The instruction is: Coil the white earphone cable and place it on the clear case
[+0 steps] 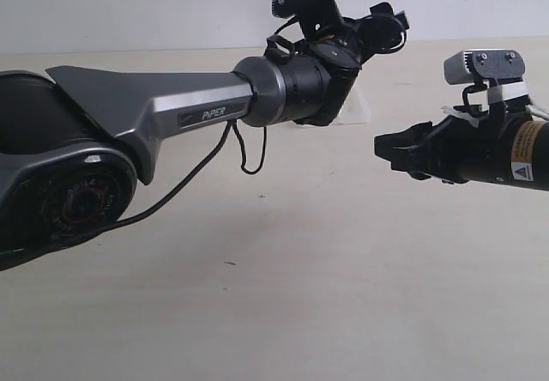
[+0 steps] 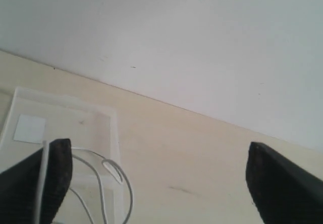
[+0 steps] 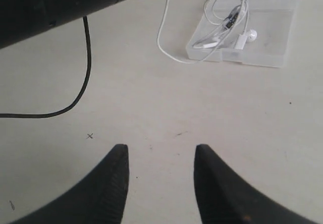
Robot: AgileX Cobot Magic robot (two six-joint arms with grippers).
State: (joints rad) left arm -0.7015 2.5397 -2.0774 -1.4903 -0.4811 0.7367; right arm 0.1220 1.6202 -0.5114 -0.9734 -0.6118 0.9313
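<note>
The clear case (image 3: 264, 38) lies flat on the table, and a corner of it shows behind the left arm (image 1: 362, 111). The white earphone cable (image 3: 222, 13) lies on it in loose loops, with an earbud (image 3: 251, 34) beside them. One loop (image 3: 162, 45) hangs over the case's edge onto the table. My left gripper (image 2: 157, 148) hovers over the case (image 2: 65, 115), its jaws wide apart with nothing between them. A cable strand (image 2: 44, 176) runs along one left finger; I cannot tell whether it touches. My right gripper (image 3: 161, 151) is open and empty, short of the case.
The left arm (image 1: 171, 106) stretches across the table from the left. Its thin black cable (image 3: 86, 67) curves down onto the tabletop. A pale wall (image 2: 202, 42) rises behind the table's far edge. Small marks dot the beige table (image 3: 90, 135).
</note>
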